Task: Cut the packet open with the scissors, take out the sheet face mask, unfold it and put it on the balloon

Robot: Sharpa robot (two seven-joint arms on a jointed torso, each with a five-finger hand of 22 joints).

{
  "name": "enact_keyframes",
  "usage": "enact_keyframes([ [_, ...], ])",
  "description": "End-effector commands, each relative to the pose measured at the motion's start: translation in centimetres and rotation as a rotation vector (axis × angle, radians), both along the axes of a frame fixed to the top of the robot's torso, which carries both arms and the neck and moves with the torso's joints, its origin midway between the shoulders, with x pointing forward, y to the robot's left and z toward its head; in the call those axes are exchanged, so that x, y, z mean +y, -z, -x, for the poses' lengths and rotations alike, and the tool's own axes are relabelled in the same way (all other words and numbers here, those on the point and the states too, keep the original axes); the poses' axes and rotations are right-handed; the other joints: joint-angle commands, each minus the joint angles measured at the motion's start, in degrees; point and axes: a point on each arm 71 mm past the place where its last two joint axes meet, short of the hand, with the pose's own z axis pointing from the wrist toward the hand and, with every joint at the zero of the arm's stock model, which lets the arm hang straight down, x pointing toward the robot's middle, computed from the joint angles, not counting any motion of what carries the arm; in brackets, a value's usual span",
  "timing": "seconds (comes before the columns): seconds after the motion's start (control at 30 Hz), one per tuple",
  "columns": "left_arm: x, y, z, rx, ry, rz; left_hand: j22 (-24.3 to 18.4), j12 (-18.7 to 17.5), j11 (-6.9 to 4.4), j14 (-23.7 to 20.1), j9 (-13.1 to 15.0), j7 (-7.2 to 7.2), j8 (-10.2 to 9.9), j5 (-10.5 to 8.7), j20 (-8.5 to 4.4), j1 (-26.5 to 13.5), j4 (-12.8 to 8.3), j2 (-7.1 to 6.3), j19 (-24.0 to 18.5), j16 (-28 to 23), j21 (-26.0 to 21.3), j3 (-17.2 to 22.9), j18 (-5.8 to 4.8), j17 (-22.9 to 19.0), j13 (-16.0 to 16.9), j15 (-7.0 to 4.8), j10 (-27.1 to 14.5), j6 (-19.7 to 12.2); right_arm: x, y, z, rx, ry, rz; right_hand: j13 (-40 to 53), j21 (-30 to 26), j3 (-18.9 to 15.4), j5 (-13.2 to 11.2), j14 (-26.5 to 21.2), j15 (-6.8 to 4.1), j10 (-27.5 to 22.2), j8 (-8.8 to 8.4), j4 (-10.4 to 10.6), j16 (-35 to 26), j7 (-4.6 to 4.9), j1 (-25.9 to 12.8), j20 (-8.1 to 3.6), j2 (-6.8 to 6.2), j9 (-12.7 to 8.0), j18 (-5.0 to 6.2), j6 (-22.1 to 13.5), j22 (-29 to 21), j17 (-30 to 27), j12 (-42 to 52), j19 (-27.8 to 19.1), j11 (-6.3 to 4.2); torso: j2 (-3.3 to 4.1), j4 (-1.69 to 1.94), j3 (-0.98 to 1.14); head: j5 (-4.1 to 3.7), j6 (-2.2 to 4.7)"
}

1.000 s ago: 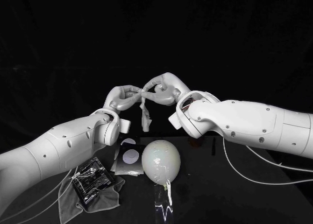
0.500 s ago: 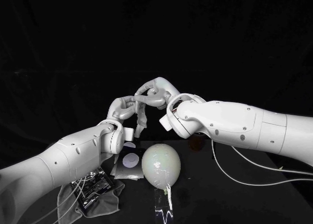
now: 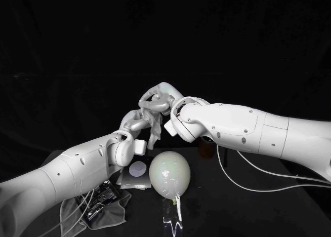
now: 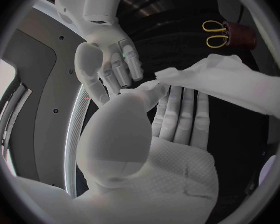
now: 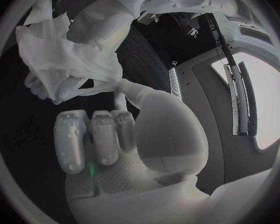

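Observation:
Both hands are raised above the table with the white sheet face mask (image 3: 155, 124) hanging between them. My right hand (image 3: 160, 96) is uppermost and pinches the mask's top edge (image 5: 59, 55) with thumb and fingers. Just below it, my left hand (image 3: 136, 121) holds the mask (image 4: 221, 79), which drapes over its straight fingers under the thumb. The mask is partly unfolded and crumpled. The pale balloon (image 3: 170, 173) lies on the table under the hands. The cut silver packet (image 3: 134, 181) lies beside the balloon on its left. The yellow-handled scissors (image 4: 213, 33) stand in a brown cup (image 4: 241, 35).
A grey cloth (image 3: 101, 213) with a dark wrapper (image 3: 101, 195) on it lies at the front left. A strip of clear film (image 3: 173, 217) lies in front of the balloon. The brown cup (image 3: 206, 147) stands behind the balloon, under my right arm.
My left hand has dropped lower. My right hand has swung left to sit above it. The mask now hangs more steeply between them.

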Motion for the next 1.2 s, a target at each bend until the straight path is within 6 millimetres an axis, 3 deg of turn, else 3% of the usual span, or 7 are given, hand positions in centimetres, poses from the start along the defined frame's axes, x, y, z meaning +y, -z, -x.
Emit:
enact_keyframes([
  [0.03,-1.7,0.9,1.0,0.13,0.203,0.025,0.0,-0.4,-0.03,-0.6,-0.1,0.51,-0.2,0.2,0.05,0.6,0.0,-0.06,0.5,-0.5,0.0,0.3,0.8,-0.1,-0.1,-0.04,-0.7,-0.1,0.9,0.0,0.1,0.024,-0.063,0.065,15.1,0.3,0.2,0.1,6.2,-0.3,6.4,0.03,0.1,0.2,0.13,0.4,-0.11,-0.08,0.0,-0.35,0.0,15.0,15.1,0.4,6.4,-0.13,0.0,0.0,-0.05,-0.17,-0.23],
  [0.37,-2.8,1.0,2.3,0.194,0.363,0.052,0.1,-0.3,0.39,-2.3,-0.2,0.85,-0.4,0.2,-0.11,0.9,0.0,-0.07,1.7,-2.0,0.1,0.4,0.84,-0.7,-0.1,0.54,-1.7,-0.2,1.1,0.5,-0.1,0.06,-0.083,0.166,14.9,-0.3,0.2,0.1,6.2,-0.24,6.3,-0.04,0.2,0.2,0.21,0.3,-0.08,-0.11,0.0,-0.2,-0.2,14.8,15.1,0.1,6.1,-0.06,0.03,0.0,-0.03,-0.42,-0.38],
  [0.53,-2.9,1.0,2.7,0.213,0.392,0.062,0.2,-0.3,0.47,-2.4,-0.2,0.93,-0.5,0.2,-0.31,1.1,-0.1,0.01,2.4,-2.3,0.3,0.4,0.9,-0.9,-0.1,0.63,-1.9,-0.3,0.9,0.3,-0.1,0.03,-0.086,0.188,12.0,-2.5,-3.2,0.5,6.2,0.46,3.4,-2.26,2.5,0.2,1.55,-3.6,0.27,-3.5,-0.9,0.41,-3.8,14.0,15.1,-6.0,4.6,1.0,0.01,-0.02,-0.04,-0.38,-0.5],
  [0.57,-2.9,1.0,2.7,0.218,0.396,0.064,0.2,-0.3,0.47,-2.4,-0.2,0.93,-0.5,0.2,-0.31,1.1,-0.1,0.01,2.4,-2.3,0.3,0.4,0.9,-0.9,-0.1,0.63,-1.9,-0.3,0.8,0.3,0.0,0.022,-0.088,0.193,11.3,-3.0,-5.0,0.0,6.2,1.34,2.6,-4.62,4.1,0.2,2.91,-5.9,0.98,-5.02,-2.0,0.5,-6.7,13.8,15.1,-7.5,4.3,2.1,0.01,-0.02,-0.04,-0.35,-0.53],
  [0.7,-2.9,1.0,2.9,0.23,0.409,0.067,0.2,-0.3,0.46,-2.4,-0.2,0.93,-0.5,0.2,-0.4,1.2,-0.1,0.06,2.6,-2.4,0.4,0.4,0.91,-0.9,-0.1,0.64,-1.8,-0.3,0.3,0.1,0.0,0.003,-0.09,0.207,11.1,-3.2,-8.9,0.1,6.2,2.69,2.4,-7.52,6.5,0.2,4.14,-8.7,1.95,-7.65,-3.6,0.53,-8.8,13.8,15.1,-7.8,4.2,3.39,-0.04,-0.06,0.01,-0.22,-0.58],
  [1.07,-2.5,1.0,3.2,0.243,0.422,0.074,0.2,-0.2,0.45,-2.4,-0.2,0.92,-0.5,0.2,-0.49,1.2,-0.2,0.08,2.9,-2.5,0.5,0.4,0.92,-1.0,-0.1,0.64,-1.8,-0.3,-1.4,-0.3,0.1,-0.023,-0.08,0.213,9.9,-5.1,-15.7,0.2,6.2,3.44,1.0,-10.31,12.2,0.2,4.81,-12.6,3.17,-8.75,-5.1,1.08,-8.9,13.1,15.1,-10.3,2.9,3.99,0.0,-0.12,0.01,0.39,-0.96],
  [1.2,-2.5,0.9,3.4,0.248,0.422,0.087,0.2,-0.2,0.45,-2.4,-0.2,0.92,-0.5,0.19,-0.52,1.3,-0.2,0.07,2.9,-2.5,0.5,0.3,0.92,-1.0,-0.1,0.65,-1.8,-0.2,-2.3,-0.9,0.2,-0.079,-0.05,0.166,8.7,-5.9,-16.2,0.2,6.2,3.46,-0.3,-10.5,12.8,0.2,4.7,-11.4,3.37,-7.61,-5.3,1.3,-8.1,12.8,15.0,-12.5,2.4,4.06,0.02,-0.07,0.03,0.37,-1.16],
])
